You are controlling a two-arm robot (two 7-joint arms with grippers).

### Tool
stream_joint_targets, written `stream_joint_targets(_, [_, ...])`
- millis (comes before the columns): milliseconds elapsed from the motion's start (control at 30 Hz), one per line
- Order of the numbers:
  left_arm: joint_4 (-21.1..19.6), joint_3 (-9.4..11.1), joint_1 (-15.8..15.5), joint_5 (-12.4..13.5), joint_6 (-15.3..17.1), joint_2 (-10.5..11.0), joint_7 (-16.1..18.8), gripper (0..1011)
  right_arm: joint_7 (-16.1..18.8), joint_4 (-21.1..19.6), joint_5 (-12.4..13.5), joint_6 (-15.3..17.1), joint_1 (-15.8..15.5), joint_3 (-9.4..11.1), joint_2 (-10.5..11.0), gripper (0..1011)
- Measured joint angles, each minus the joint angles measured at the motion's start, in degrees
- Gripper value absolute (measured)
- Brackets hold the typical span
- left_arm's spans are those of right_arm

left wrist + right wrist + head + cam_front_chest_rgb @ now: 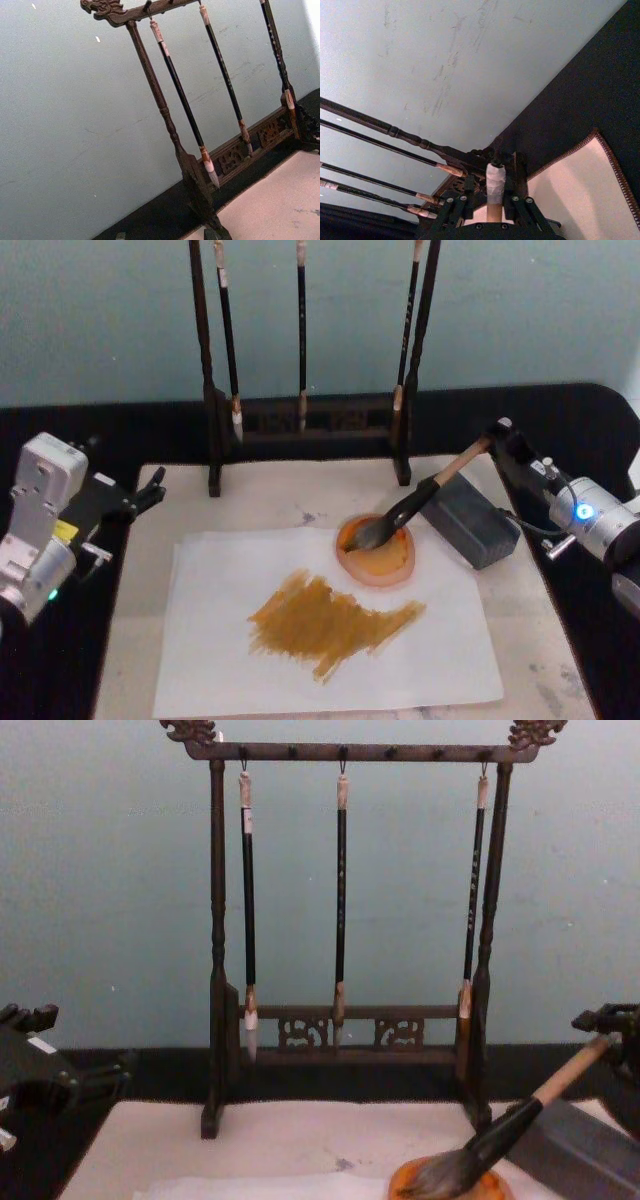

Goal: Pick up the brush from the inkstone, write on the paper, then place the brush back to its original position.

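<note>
The brush (pixel 415 502) lies slanted, its bushy dark bristles inside the round orange-brown inkstone (pixel 376 550) and its handle leaning over the grey block. My right gripper (pixel 497 437) sits at the handle's upper end, at the right of the table. In the right wrist view its fingers (pixel 516 172) are on both sides of the whitish brush end (pixel 495 182), and it is opening around the brush. The white paper (pixel 220 640) lies in front of the inkstone and carries broad orange-brown strokes (pixel 330 620). My left gripper (pixel 145 492) is parked open at the table's left edge.
A grey rectangular block (pixel 470 520) stands right of the inkstone under the brush handle. A dark wooden rack (pixel 300 425) with three thin hanging brushes stands at the back. The beige mat (pixel 540 640) lies under everything, on a black table.
</note>
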Motion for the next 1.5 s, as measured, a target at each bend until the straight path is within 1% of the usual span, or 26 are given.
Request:
stream_joint_targets(67, [0.00,0.00,0.00,0.00,0.00,0.00,0.00,1010,0.01,0.00,0.00,0.02,-0.01,0.02,-0.01,361])
stream_joint_targets(133, [0.00,0.00,0.00,0.00,0.00,0.00,0.00,1010,0.02,-0.01,0.00,0.04,-0.01,0.04,-0.02,442])
stream_joint_targets(233, [0.00,0.00,0.00,0.00,0.00,0.00,0.00,1010,0.02,-0.03,0.00,0.06,-0.03,0.06,-0.03,502])
stream_joint_targets(267, [0.00,0.00,0.00,0.00,0.00,0.00,0.00,1010,0.03,-0.04,0.00,0.07,-0.04,0.07,-0.04,563])
stream_joint_targets(300, [0.00,0.00,0.00,0.00,0.00,0.00,0.00,1010,0.03,-0.04,-0.01,0.07,-0.04,0.07,-0.05,583])
stream_joint_targets(333, [0.00,0.00,0.00,0.00,0.00,0.00,0.00,1010,0.04,-0.05,-0.01,0.08,-0.05,0.08,-0.05,646])
stream_joint_targets(467, [0.00,0.00,0.00,0.00,0.00,0.00,0.00,1010,0.05,-0.07,-0.01,0.09,-0.06,0.11,-0.05,726])
stream_joint_targets(500, [0.00,0.00,0.00,0.00,0.00,0.00,0.00,1010,0.06,-0.07,0.00,0.10,-0.06,0.12,-0.05,786])
stream_joint_targets(533, [0.00,0.00,0.00,0.00,0.00,0.00,0.00,1010,0.07,-0.07,0.00,0.11,-0.06,0.12,-0.05,803])
stream_joint_targets(700, [0.00,0.00,0.00,0.00,0.00,0.00,0.00,1010,0.07,-0.07,-0.02,0.12,-0.06,0.12,-0.05,953])
stream_joint_targets(733, [0.00,0.00,0.00,0.00,0.00,0.01,0.00,1010,0.06,-0.07,-0.02,0.12,-0.06,0.12,-0.05,969])
stream_joint_targets(800, [0.00,0.00,0.00,0.00,0.00,0.00,0.00,1010,0.07,-0.07,-0.03,0.12,-0.06,0.12,-0.05,1000])
stream_joint_targets(1233, [0.00,0.00,0.00,0.00,0.00,0.00,0.00,1010,-0.18,-0.36,-0.07,-0.23,-0.15,-0.06,0.10,1000])
stream_joint_targets(1300, [0.00,0.00,0.00,0.00,0.00,0.00,0.00,1010,-1.02,-1.29,-0.07,-0.80,-0.57,-0.30,0.56,1000])
stream_joint_targets(1433, [0.00,0.00,0.00,0.00,0.00,0.00,0.00,1010,-3.92,-4.30,0.10,-1.40,-2.22,-0.57,1.96,1000])
stream_joint_targets(1467, [0.00,0.00,0.00,0.00,0.00,0.00,0.00,1010,-5.36,-6.26,0.15,-1.77,-3.34,-0.69,2.94,1000])
stream_joint_targets(1500, [0.00,0.00,0.00,0.00,0.00,0.00,0.00,1010,-6.01,-7.20,0.12,-2.05,-3.91,-0.75,3.43,1000])
